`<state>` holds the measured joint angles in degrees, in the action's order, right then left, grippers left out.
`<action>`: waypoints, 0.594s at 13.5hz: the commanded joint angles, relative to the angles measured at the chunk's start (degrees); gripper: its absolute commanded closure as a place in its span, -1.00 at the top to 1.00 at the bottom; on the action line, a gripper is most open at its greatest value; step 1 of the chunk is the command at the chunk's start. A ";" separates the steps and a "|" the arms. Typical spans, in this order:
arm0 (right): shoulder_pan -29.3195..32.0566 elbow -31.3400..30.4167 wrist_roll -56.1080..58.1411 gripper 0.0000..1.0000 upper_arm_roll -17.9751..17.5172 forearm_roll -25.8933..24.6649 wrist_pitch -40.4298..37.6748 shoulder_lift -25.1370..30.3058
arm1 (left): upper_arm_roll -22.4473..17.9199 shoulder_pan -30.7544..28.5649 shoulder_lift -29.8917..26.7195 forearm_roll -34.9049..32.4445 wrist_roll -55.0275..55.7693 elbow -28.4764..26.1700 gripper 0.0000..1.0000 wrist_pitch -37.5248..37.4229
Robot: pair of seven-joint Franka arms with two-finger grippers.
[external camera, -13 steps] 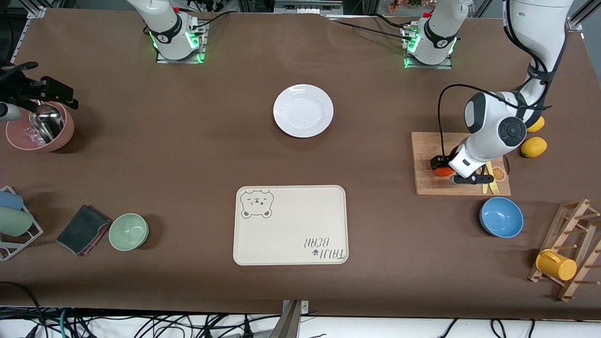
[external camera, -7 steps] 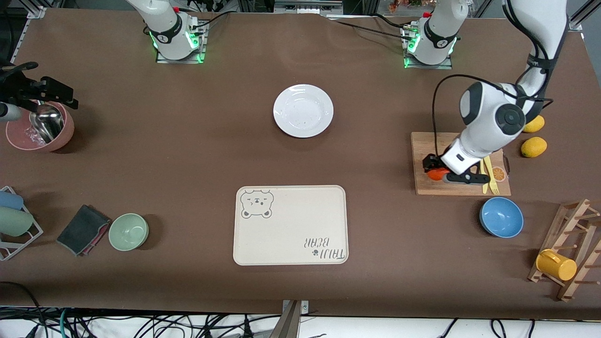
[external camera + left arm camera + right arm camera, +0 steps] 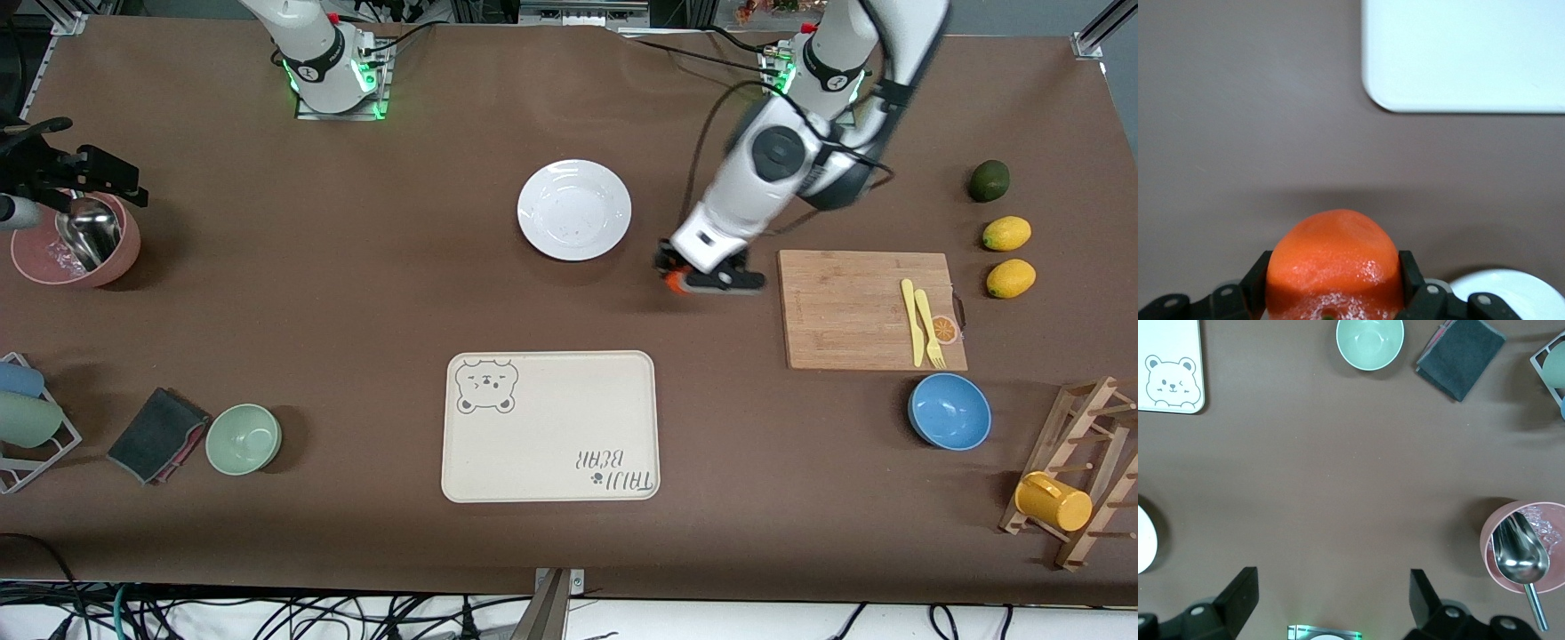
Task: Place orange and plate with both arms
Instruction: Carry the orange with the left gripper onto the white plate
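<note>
My left gripper [image 3: 704, 279] is shut on the small reddish-orange orange [image 3: 676, 282] and holds it over the bare brown table between the white plate [image 3: 574, 210] and the wooden cutting board [image 3: 871, 309]. In the left wrist view the orange [image 3: 1331, 257] fills the space between the black fingers [image 3: 1410, 270], and a piece of the plate's rim [image 3: 1515, 290] shows beside it. My right gripper [image 3: 1333, 587] is open and empty, held high over the table near its base. The plate's edge [image 3: 1143, 540] shows in the right wrist view.
A cream bear-print tray [image 3: 550, 427] lies nearer the front camera than the plate. A blue bowl [image 3: 949, 411], two lemons [image 3: 1007, 234], a dark green fruit [image 3: 988, 180] and a mug rack [image 3: 1071, 484] are at the left arm's end. A pink bowl with a scoop [image 3: 76, 240], a green bowl [image 3: 243, 438] and a cloth [image 3: 157, 435] are at the right arm's end.
My left gripper has lifted the orange off the cutting board and carried it toward the plate. The right arm has not moved.
</note>
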<state>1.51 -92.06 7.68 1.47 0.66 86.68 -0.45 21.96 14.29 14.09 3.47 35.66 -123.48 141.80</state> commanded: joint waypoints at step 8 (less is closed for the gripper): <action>0.16 -0.05 0.67 1.00 0.03 0.31 -0.20 0.27 | 1.07 20.06 14.01 -7.75 23.09 8.33 -0.79 0.32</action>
<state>1.48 -92.08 7.68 1.47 0.66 86.68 -0.45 24.06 32.02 21.85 0.24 52.64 -120.76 142.26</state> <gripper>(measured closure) 0.000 0.233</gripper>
